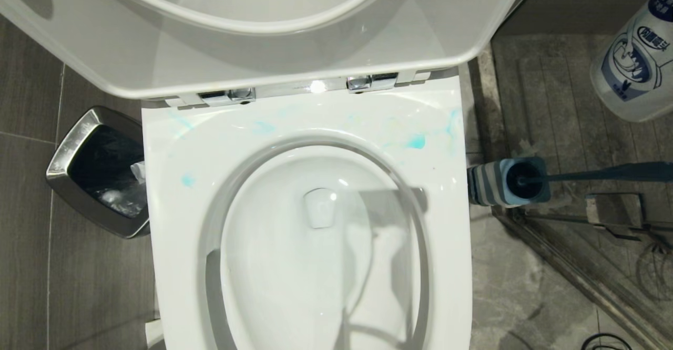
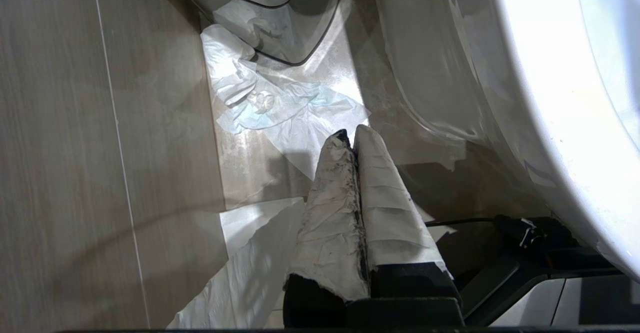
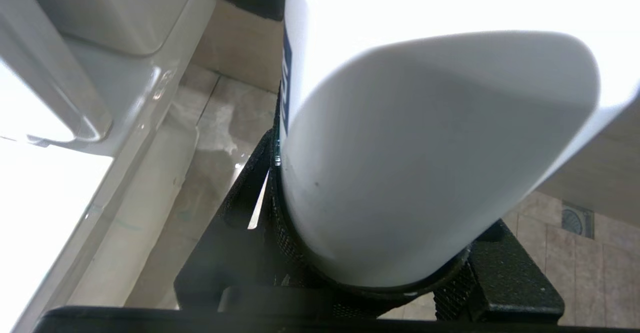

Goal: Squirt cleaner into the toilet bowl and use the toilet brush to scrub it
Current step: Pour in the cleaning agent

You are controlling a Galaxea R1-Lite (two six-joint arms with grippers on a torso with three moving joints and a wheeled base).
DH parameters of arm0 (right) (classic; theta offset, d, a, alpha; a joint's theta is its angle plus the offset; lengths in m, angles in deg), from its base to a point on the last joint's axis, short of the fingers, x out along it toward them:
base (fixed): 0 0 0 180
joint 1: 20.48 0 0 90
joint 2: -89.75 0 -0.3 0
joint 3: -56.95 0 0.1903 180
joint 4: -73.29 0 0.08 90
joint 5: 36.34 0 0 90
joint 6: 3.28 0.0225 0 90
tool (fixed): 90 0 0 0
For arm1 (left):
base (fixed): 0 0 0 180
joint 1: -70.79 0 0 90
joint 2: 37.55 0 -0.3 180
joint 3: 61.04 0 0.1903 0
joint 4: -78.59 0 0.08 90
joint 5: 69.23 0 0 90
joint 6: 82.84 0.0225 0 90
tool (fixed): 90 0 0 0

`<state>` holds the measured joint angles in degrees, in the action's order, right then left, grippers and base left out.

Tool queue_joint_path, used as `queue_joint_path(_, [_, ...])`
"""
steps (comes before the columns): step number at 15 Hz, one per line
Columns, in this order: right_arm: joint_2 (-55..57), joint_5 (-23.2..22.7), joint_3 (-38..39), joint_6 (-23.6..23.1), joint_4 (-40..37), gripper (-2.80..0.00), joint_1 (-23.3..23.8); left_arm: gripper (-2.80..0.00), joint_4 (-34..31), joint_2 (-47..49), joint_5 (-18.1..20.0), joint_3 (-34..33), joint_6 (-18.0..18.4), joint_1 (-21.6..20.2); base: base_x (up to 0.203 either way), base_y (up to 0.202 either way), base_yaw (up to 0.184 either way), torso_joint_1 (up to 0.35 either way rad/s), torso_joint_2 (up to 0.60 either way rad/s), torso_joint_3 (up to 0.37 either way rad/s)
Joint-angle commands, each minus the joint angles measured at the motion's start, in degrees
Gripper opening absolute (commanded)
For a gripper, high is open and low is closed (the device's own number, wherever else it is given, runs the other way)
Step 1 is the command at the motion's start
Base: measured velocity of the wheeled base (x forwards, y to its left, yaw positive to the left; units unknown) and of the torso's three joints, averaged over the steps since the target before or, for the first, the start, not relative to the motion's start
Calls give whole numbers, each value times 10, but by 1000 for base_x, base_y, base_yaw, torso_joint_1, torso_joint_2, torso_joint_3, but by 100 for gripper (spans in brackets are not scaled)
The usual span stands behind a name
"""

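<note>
Filling the right wrist view, a white bottle point(image 3: 430, 163) sits gripped in the right hand point(image 3: 370, 253). Left hand point(image 2: 352, 140), pressed closed, hangs over floor point(image 2: 60, 173) beside the toilet bowl point(image 1: 315, 255). Cleaner point(image 1: 415, 141) smears its upper-right rim; the toilet brush point(image 1: 604, 174) stands in its holder point(image 1: 489, 184) at right.

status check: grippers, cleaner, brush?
Left gripper shut, parked low beside toilet. Right gripper clamped on white cleaner bottle, off right of bowl. Blue cleaner smeared on rim only. Toilet brush in holder; nothing blocking.

Bottle point(image 1: 636, 55) cropped at frame edge
</note>
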<state>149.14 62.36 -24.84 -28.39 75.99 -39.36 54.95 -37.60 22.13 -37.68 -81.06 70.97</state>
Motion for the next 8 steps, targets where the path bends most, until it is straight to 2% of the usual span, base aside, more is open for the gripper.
queue_joint_path(1, [-2,2,0,-1,2,-280,0,-280,0,0,-2,0,-3,0,0,0,0,0,0,0])
queue_joint_path(4, [-2,2,1,-2,3,-280,0,-280,0,0,-9,0,-9,0,0,0,0,0,3,62])
queue_joint_path(8, [2,1,2,-2,3,-280,0,-280,0,0,-9,0,-9,0,0,0,0,0,1,185])
